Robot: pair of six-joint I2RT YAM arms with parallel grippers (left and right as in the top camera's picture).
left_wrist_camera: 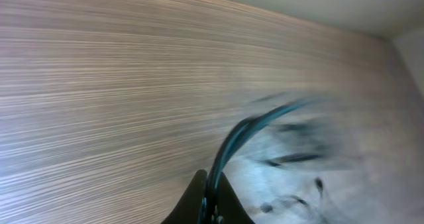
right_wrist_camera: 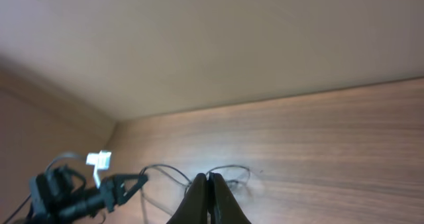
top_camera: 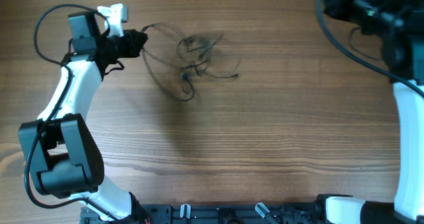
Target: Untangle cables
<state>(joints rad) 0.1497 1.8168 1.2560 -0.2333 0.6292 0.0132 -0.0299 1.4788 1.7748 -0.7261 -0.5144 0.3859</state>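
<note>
The tangle of thin black cables (top_camera: 195, 55) lies on the wooden tabletop (top_camera: 278, 138), far and left of centre. The left arm (top_camera: 69, 91) stretches to the tangle's left edge, jaws pinched on one strand (left_wrist_camera: 242, 134), probably to draw it free. The right arm (top_camera: 404, 118) is raised high at far right, its jaws closed on nothing.

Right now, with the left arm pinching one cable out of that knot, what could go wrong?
1. The left jaws are shut on one cable that runs straight into the tangle; pulling may tighten the knot or drag the whole clump.
2. The right jaws are shut on nothing, well away from the tangle, so nothing pins it.
3. The left wrist view is blurred, so which strand is held is unclear.
</note>
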